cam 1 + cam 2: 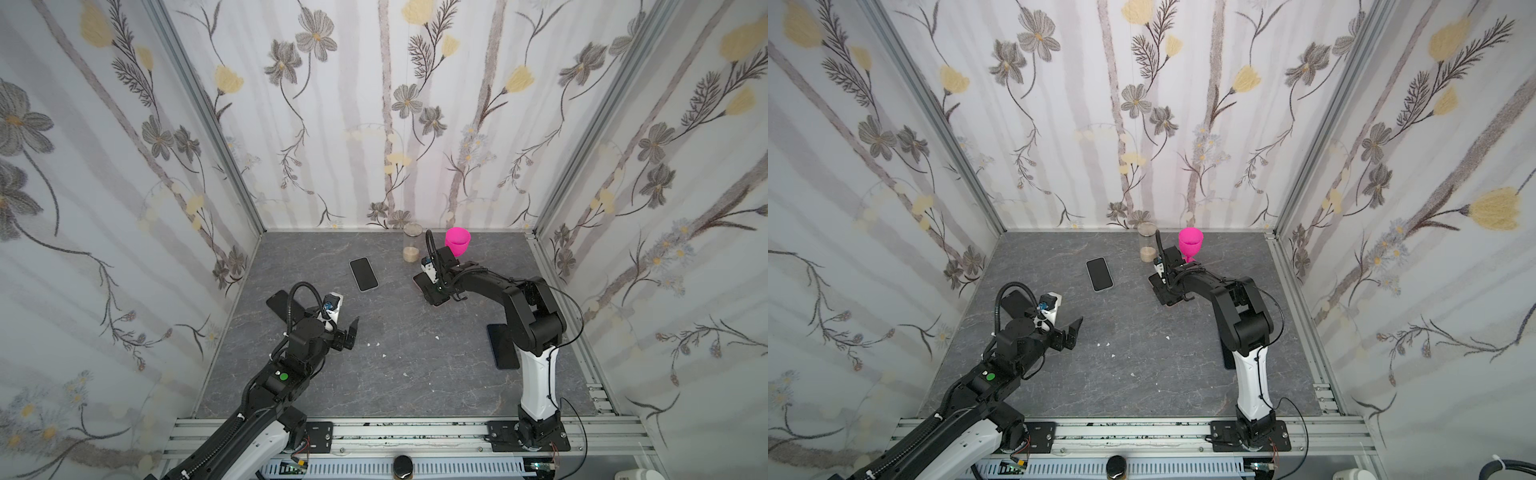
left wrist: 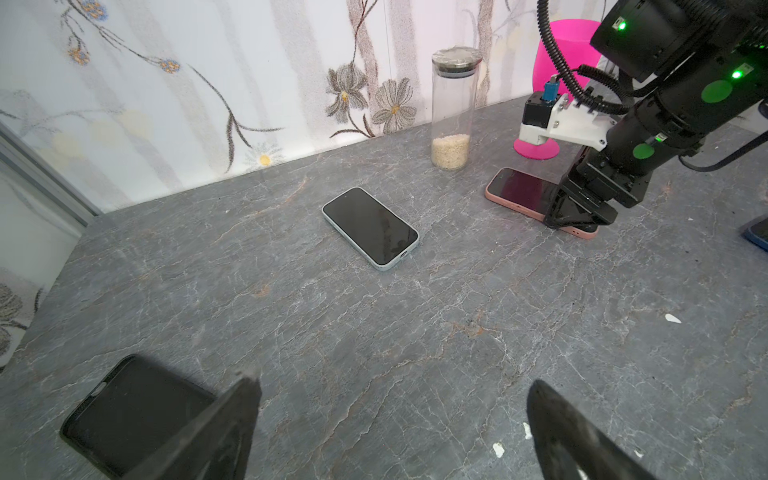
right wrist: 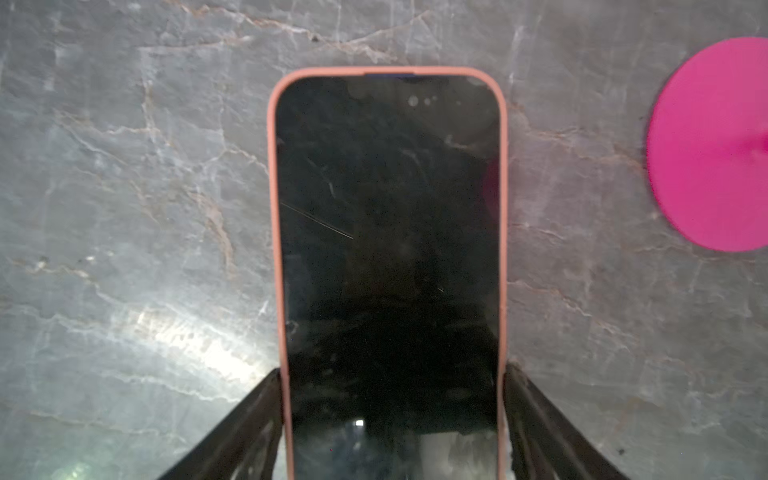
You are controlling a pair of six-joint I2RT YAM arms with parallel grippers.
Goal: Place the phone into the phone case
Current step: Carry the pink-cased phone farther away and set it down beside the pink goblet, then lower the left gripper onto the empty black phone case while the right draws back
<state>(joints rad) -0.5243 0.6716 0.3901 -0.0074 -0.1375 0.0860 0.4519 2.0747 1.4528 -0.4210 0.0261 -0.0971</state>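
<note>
Phone [image 3: 386, 249] lies between steeply lowered right fingers [image 3: 249, 424].

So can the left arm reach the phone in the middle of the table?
Probably yes. The left gripper is open and faces the phone, with only bare table between them.

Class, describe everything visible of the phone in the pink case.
The phone in the pink case lies flat, screen up, on the grey marbled table. Its dark glass looks scratched and smudged; a salmon rim, rubbery-looking, frames it. The right gripper straddles one end, fingers beside both long edges; whether they squeeze is unclear.
</note>
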